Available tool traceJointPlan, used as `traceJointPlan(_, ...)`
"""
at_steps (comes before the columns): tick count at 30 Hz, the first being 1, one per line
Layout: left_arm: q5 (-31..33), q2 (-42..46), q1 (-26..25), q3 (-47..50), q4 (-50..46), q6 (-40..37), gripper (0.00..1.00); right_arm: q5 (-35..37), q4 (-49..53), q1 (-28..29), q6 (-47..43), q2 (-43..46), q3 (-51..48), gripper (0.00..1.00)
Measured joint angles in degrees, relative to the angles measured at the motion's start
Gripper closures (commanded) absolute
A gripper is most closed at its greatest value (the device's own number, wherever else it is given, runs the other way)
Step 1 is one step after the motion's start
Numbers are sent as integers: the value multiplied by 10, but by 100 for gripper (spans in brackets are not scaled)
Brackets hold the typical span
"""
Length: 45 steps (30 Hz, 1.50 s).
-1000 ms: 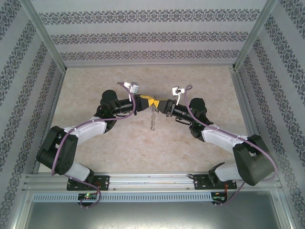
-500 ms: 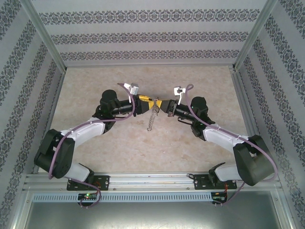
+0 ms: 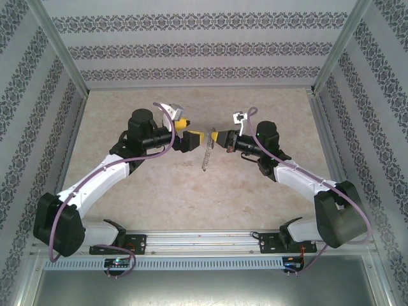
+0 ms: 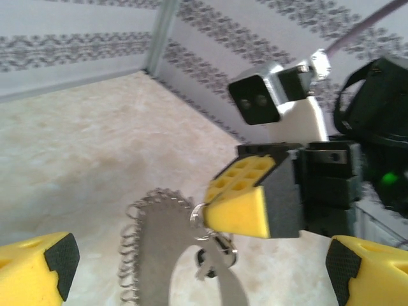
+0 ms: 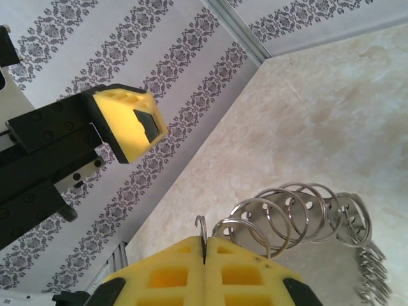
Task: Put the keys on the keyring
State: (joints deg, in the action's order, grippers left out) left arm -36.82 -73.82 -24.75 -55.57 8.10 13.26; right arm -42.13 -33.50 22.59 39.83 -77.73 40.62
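Jaws of right gripper (image 3: pixel 216 137) clamped on keyring (image 3: pixel 205 157), hung downward (presented for threading, likely); left gripper (image 3: pixel 189 129) jaws wide apart.

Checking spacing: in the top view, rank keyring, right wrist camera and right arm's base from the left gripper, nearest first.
From the left gripper:
1. keyring, hanging just right of it.
2. right wrist camera, farther right.
3. right arm's base, near table edge.

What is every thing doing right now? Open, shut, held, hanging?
left gripper: open wide, holding nothing.
right gripper: shut, pinching a small loop of the keyring.
keyring: hanging from the right gripper, in front of the left gripper.
key: seemingly the small dark-headed bit dangling below the pinch; too blurry to be sure.
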Motion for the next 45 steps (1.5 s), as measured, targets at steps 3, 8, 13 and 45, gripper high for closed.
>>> traceJointPlan(3,67,9,0,-2,-18,-7,0,-9,23,-2,-12,1,15,100)
traceJointPlan(8,158,45,0,47,14,-12,0,-15,52,-7,-28,14,26,100)
traceJointPlan(13,174,53,0,59,10,-35,0,-24,81,-7,-43,12,47,100)
traceJointPlan(45,3,-25,10,-69,-105,-54,12,-124,386,-26,-274,-77,236,100)
